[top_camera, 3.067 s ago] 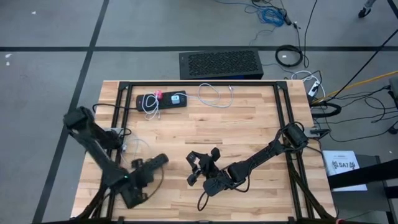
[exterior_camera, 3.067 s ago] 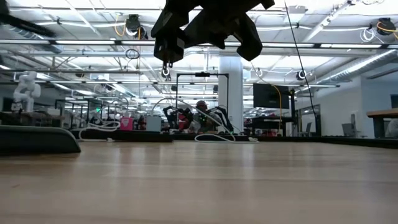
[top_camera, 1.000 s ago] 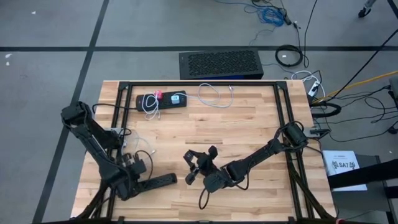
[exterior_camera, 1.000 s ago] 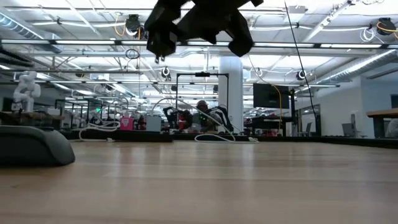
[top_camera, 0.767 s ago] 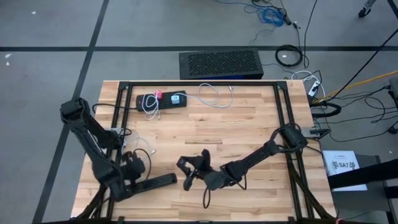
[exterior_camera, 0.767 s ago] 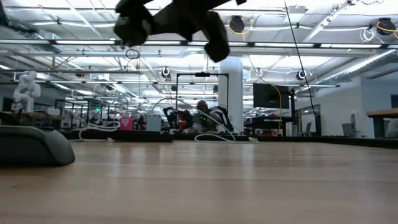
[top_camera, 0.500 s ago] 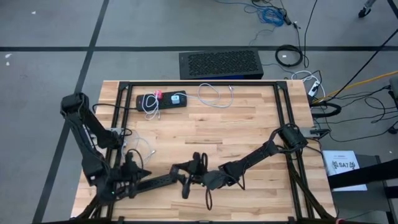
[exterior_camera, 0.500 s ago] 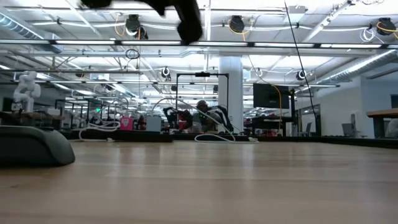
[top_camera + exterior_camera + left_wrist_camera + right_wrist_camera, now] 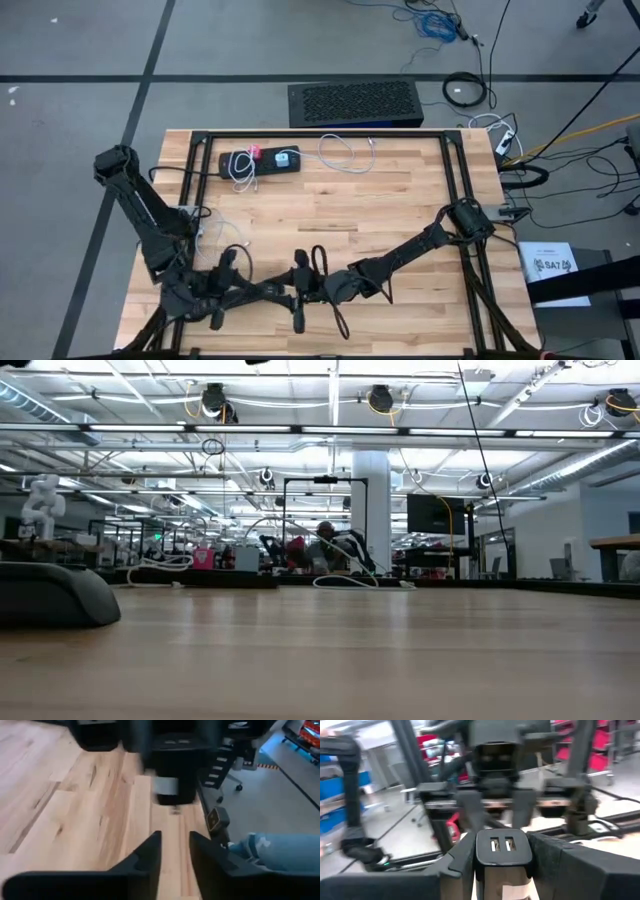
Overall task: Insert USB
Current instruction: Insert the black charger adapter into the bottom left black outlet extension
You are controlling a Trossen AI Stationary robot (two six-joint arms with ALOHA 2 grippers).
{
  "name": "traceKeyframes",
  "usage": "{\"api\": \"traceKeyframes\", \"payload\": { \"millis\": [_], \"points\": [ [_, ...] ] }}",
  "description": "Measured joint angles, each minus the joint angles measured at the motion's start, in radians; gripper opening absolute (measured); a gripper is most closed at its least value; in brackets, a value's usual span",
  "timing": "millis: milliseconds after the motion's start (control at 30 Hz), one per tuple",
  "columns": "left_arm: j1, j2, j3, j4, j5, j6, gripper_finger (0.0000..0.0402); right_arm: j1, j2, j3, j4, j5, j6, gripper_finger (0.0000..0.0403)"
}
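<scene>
Facing each other end-on low over the table's [image 9: 400, 200] near edge, the right gripper [image 9: 503, 851] clamps the USB charger block [image 9: 503, 849], ports away from the left gripper [image 9: 174, 851], whose narrowly parted fingers seem empty.

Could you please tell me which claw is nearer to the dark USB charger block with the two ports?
Right. The right claw is shut on the USB charger block, which sits between its fingers. The left claw faces it from just beyond, fingers parted, touching nothing.
</scene>
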Motion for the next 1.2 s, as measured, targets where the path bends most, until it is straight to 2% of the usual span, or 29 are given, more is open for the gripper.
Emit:
{"api": "traceKeyframes", "payload": {
  "millis": [133, 300, 500, 767, 1200],
  "points": [
    [0.048, 0.001, 0.000, 0.021, 0.047, 0.032, 0.0139, 0.003, 0.000, 0.000, 0.000, -0.036, -0.004, 0.0115],
    [0.070, 0.002, -0.002, 0.156, 0.103, 0.186, 0.0166, 0.007, 0.000, 0.000, 0.002, -0.042, -0.021, 0.0115],
    [0.111, 0.011, -0.002, 0.203, 0.138, 0.233, 0.0171, 0.006, 0.000, 0.000, 0.001, -0.062, -0.029, 0.0115],
    [0.177, 0.080, -0.002, 0.296, 0.260, 0.272, 0.0171, 0.008, 0.000, -0.001, -0.005, -0.095, -0.032, 0.0115],
    [0.199, 0.131, -0.003, 0.425, 0.252, 0.359, 0.0172, 0.009, -0.002, -0.001, 0.010, -0.086, -0.049, 0.0115]
  ]
}}
